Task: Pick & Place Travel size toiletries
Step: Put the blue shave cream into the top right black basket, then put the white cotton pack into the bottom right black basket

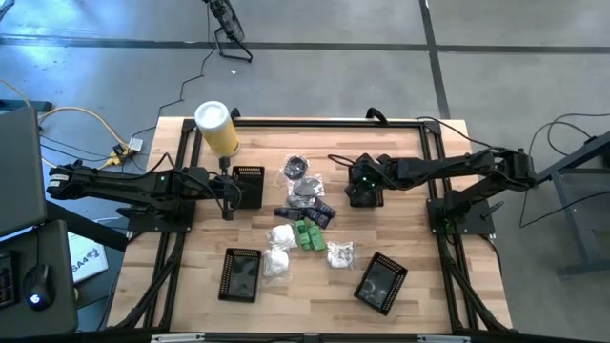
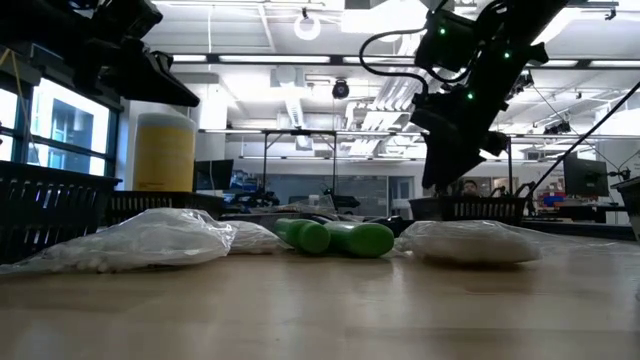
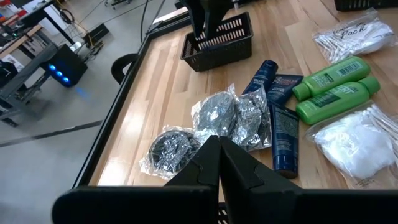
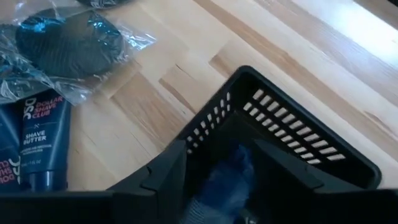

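The toiletries lie in a heap mid-table: silvery-clear packets (image 1: 303, 181) (image 3: 214, 118), dark blue tubes (image 1: 310, 212) (image 3: 283, 127), green bottles (image 1: 310, 235) (image 3: 333, 87) and white packets (image 1: 278, 250) (image 3: 354, 140). My right gripper (image 1: 365, 189) (image 4: 221, 165) hangs over a black mesh basket (image 1: 368, 199) (image 4: 311, 124), fingers pointing down into it, part open around a blurred dark blue tube (image 4: 227, 180). My left gripper (image 1: 227, 200) (image 3: 217, 149) is shut and empty, above the table left of the heap, beside another black basket (image 1: 250, 186). My right gripper has the dark blue tube (image 4: 230, 177) between its two fingers, coming from above and pointing down. The tube is inside the basket's opening. Which part of the tube the fingers are around is blurred, and whether its lower end rests on the basket floor cannot be told.
A tall yellow canister with a white lid (image 1: 217, 127) (image 2: 165, 150) stands at the far left of the table. Two more black baskets (image 1: 240, 274) (image 1: 381, 282) sit near the front edge. A black frame borders the tabletop.
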